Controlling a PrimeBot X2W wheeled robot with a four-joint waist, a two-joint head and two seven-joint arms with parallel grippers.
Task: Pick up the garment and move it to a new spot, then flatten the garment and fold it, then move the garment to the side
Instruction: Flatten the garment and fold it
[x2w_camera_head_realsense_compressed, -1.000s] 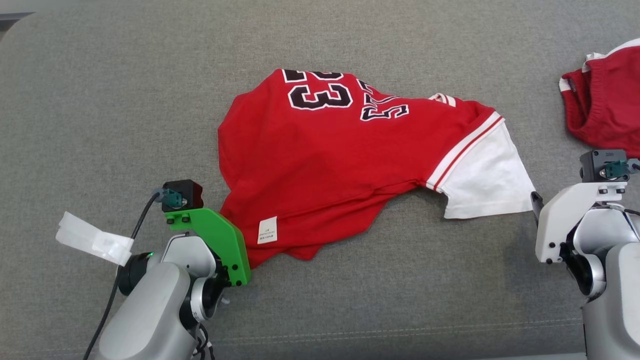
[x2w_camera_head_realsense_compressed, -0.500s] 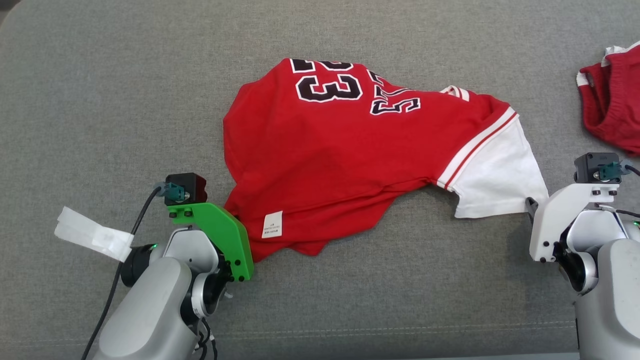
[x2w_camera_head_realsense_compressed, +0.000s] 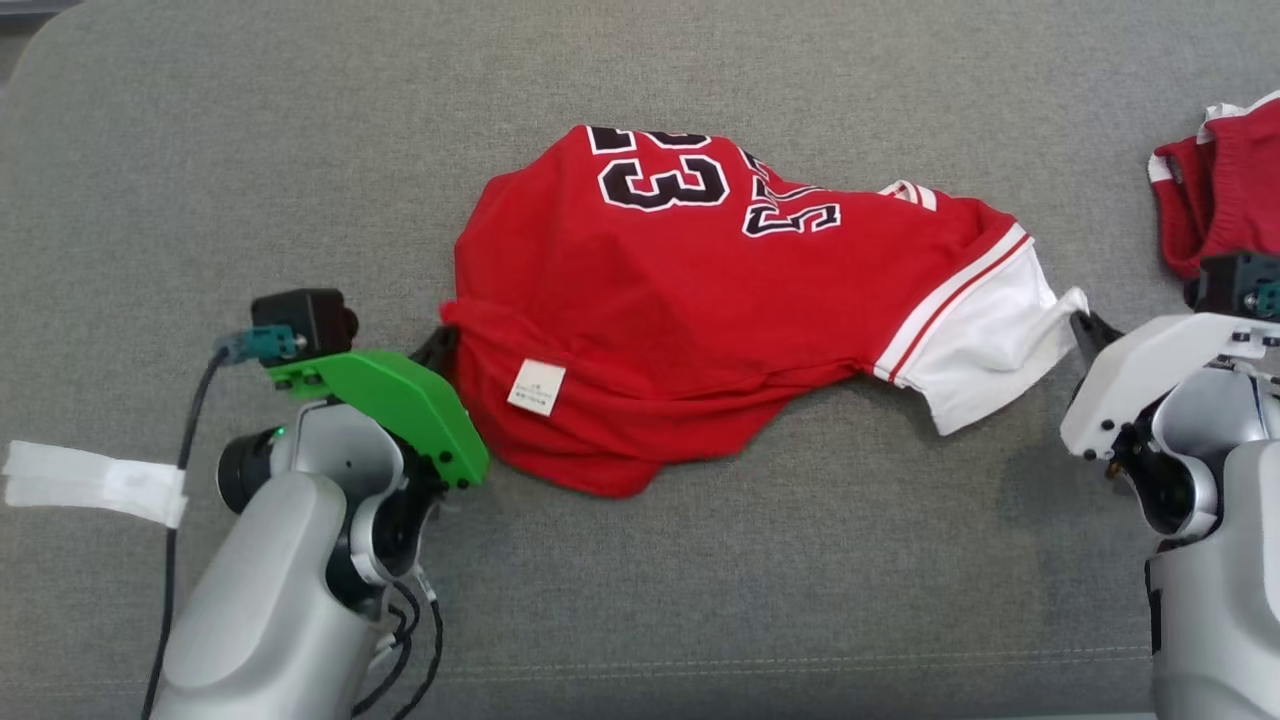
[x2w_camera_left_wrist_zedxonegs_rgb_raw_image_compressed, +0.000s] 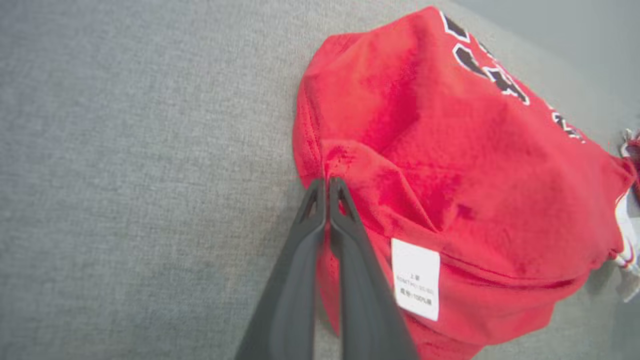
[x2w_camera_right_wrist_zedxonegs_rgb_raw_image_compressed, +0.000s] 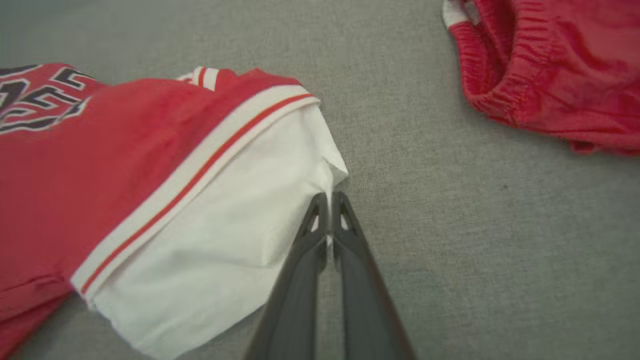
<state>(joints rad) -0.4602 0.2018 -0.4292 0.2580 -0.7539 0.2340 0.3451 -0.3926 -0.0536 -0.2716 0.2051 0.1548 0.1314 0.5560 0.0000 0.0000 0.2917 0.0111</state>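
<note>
The garment is a red jersey with black-and-white numbers, a white sleeve and a white label; it lies rumpled across the middle of the grey cushion. My left gripper is shut on the garment's red left edge, and the left wrist view shows its fingertips pinching the garment there. My right gripper is shut on the edge of the white sleeve. In the right wrist view its tips clamp the sleeve's corner, which is pulled up slightly.
A second red item with an elastic band lies at the far right, close behind my right wrist, and appears as the red item in the right wrist view. White tape hangs off the left arm's cable. Grey cushion stretches all around.
My right gripper has shut on the white sleeve's edge and lifted it a little. My left gripper has moved up and left, drawing the red hem with it. The camera shifted slightly.
</note>
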